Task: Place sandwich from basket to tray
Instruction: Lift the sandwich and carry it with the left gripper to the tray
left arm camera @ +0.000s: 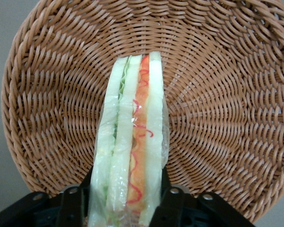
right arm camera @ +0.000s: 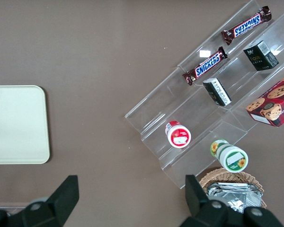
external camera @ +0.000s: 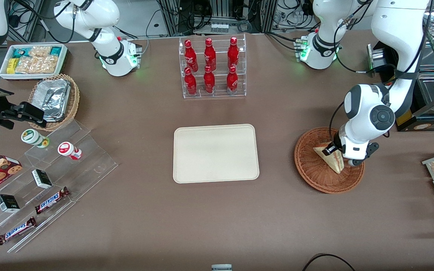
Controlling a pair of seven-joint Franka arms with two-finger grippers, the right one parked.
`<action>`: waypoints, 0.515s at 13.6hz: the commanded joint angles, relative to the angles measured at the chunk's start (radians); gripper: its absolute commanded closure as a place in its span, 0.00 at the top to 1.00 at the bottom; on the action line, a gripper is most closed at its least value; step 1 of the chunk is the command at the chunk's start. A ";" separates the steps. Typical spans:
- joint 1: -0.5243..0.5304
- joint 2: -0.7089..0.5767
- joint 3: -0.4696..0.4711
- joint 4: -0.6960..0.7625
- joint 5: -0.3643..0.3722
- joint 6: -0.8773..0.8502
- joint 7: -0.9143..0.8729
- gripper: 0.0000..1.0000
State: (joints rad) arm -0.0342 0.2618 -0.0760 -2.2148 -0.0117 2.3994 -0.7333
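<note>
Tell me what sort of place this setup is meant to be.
Probably a mock snack shop in a robot lab: red bottles in a clear rack, Snickers bars on clear acrylic steps, and the gripper around a wrapped triangular sandwich in a round wicker basket.

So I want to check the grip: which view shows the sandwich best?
The left wrist view: the sandwich fills it, layers showing, with the tool shut on it over the basket. The front view shows only a small wedge, partly hidden by the arm. The right wrist view misses it.

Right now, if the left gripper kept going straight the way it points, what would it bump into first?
The left gripper already straddles the wrapped sandwich, so probably the sandwich first, with the wicker basket just beneath it.
</note>
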 commanded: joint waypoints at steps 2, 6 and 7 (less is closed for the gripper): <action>-0.009 -0.055 0.002 0.007 0.007 -0.052 -0.005 0.00; -0.032 -0.052 -0.019 0.148 0.025 -0.244 0.000 0.00; -0.052 -0.047 -0.022 0.193 0.025 -0.294 0.000 0.00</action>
State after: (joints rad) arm -0.0487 0.2181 -0.0920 -2.1018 -0.0022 2.1999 -0.7284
